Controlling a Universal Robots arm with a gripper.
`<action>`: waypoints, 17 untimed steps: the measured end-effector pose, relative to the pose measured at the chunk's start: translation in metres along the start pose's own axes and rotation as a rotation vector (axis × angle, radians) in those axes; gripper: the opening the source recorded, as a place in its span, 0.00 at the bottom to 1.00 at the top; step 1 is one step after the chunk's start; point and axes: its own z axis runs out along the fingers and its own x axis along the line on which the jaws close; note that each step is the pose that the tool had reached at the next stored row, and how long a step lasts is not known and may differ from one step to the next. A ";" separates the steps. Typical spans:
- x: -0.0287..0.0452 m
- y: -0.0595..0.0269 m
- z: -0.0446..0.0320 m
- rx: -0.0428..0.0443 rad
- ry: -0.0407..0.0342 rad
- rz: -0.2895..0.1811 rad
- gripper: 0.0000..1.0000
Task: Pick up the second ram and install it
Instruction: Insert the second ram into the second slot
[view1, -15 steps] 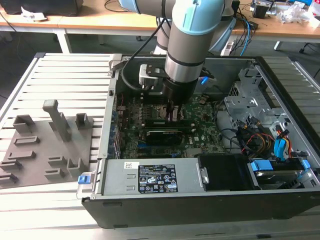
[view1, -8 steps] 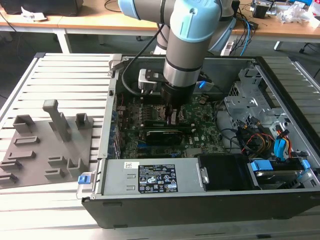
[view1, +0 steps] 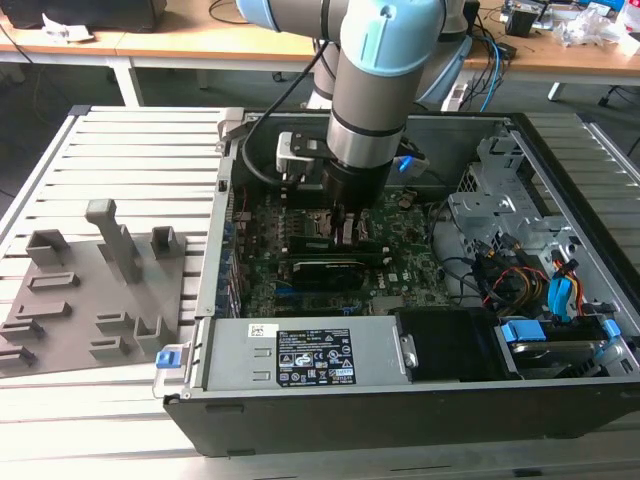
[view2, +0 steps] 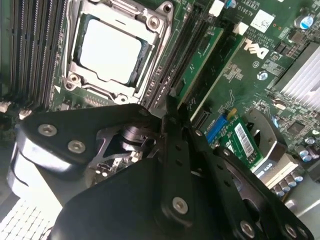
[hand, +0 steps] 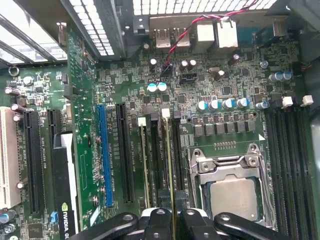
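Observation:
My gripper (view1: 350, 212) is lowered into the open computer case, over the memory slots beside the CPU socket (hand: 234, 195). In the first wrist view the second ram (hand: 169, 165) stands on edge in the second slot from the socket, and the gripper (hand: 176, 221) is shut on its top edge, one finger on each side. In the second wrist view the same green stick (view2: 200, 55) runs away from the gripper's tip (view2: 172, 107). Another ram stick (hand: 143, 165) stands two slots further from the socket, apart from the fingers.
The green motherboard (hand: 225, 80) lies flat in the black case (view1: 540, 150). A graphics card (hand: 65, 185) sits beyond the sticks. Cables and a drive cage (view1: 520, 260) crowd the exterior view's right. A grey holder tray (view1: 90, 290) lies outside on the slatted table (view1: 140, 150).

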 end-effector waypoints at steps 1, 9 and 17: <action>0.0001 0.0001 -0.0002 -0.0006 -0.0020 -0.003 0.14; 0.0069 -0.0028 -0.0007 -0.0056 -0.0476 -0.013 0.14; 0.0099 -0.0044 -0.0003 -0.0084 -0.0686 -0.014 0.14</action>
